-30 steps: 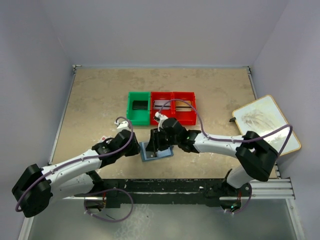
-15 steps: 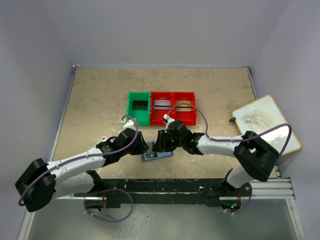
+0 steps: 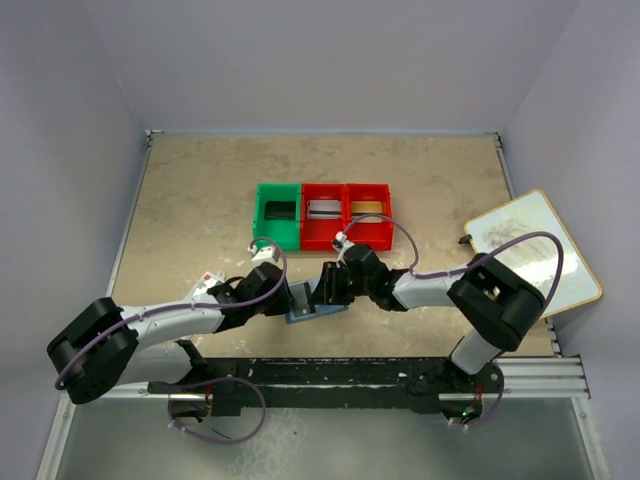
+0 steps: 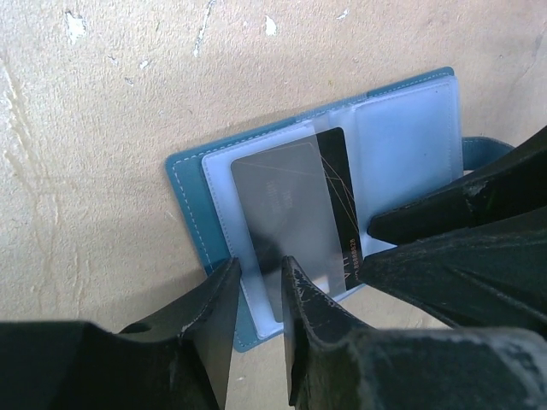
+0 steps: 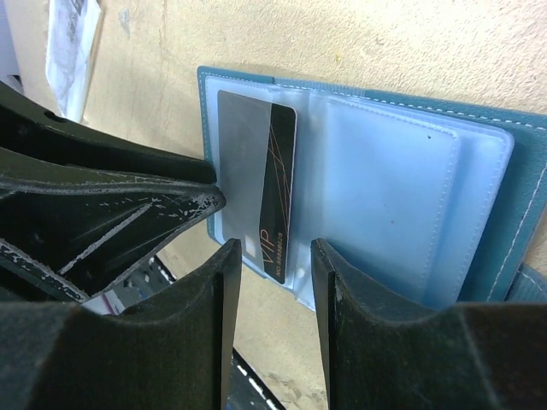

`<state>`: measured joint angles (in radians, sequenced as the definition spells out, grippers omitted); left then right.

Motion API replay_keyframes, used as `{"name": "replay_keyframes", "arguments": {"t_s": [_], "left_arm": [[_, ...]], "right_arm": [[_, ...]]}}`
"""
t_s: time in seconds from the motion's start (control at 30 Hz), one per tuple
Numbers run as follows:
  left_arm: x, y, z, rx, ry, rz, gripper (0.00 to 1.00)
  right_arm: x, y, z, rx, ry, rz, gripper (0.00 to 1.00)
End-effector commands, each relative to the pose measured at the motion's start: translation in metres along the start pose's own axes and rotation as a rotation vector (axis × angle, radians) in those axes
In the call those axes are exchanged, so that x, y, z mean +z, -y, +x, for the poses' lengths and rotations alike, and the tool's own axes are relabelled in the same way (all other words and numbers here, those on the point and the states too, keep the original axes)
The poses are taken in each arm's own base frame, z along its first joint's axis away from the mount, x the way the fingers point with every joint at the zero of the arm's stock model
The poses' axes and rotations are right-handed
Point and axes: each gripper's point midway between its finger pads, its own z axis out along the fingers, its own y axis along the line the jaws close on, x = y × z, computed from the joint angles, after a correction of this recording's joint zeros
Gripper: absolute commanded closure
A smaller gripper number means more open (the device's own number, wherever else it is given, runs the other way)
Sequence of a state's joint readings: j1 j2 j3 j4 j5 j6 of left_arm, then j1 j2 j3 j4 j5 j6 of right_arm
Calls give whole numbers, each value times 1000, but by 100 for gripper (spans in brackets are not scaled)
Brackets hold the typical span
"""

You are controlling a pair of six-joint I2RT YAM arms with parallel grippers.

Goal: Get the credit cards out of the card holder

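The card holder point(image 3: 303, 310) lies open near the table's front edge, teal outside point(image 4: 190, 181), with pale blue clear sleeves point(image 5: 385, 188). One dark credit card point(image 4: 338, 192), printed "VIP" point(image 5: 278, 171), sits half out of a left-page sleeve, with part of it under frosted plastic. My left gripper point(image 3: 291, 298) comes in from the left. Its fingers stand a narrow gap apart over the near edge of that page and card point(image 4: 261, 266). My right gripper point(image 3: 326, 292) comes from the right and is open above the card's printed end point(image 5: 273, 248). The two grippers' fingers nearly meet.
A green bin point(image 3: 277, 215) and two red bins point(image 3: 346, 228) stand behind the holder; a silver card point(image 3: 323, 209) and a gold one point(image 3: 367, 208) lie in the red bins. A white packet point(image 3: 208, 280) lies left. A white board point(image 3: 530, 245) overhangs the right edge.
My left gripper has slid right onto the holder's left edge, and its jaws have narrowed a little. My right gripper has shifted slightly right. The holder is now partly covered by both.
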<state>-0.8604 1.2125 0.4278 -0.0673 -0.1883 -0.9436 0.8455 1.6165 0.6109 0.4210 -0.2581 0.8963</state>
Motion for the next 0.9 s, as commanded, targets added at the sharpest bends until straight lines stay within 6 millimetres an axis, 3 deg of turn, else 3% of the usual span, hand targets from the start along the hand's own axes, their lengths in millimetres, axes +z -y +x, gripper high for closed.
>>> {"name": "replay_keyframes", "arguments": {"t_s": [0.0, 0.4, 0.53, 0.87], "left_arm": [[5, -22, 13, 14, -18, -74, 76], [3, -25, 12, 27, -18, -89, 79], [2, -25, 10, 23, -7, -89, 80], [4, -32, 12, 27, -7, -119, 81]], "right_arm": [[3, 8, 10, 30, -31, -31, 58], [10, -3, 15, 58, -49, -126, 68], [9, -4, 11, 56, -36, -133, 85], [-2, 7, 4, 49, -14, -107, 90]]}}
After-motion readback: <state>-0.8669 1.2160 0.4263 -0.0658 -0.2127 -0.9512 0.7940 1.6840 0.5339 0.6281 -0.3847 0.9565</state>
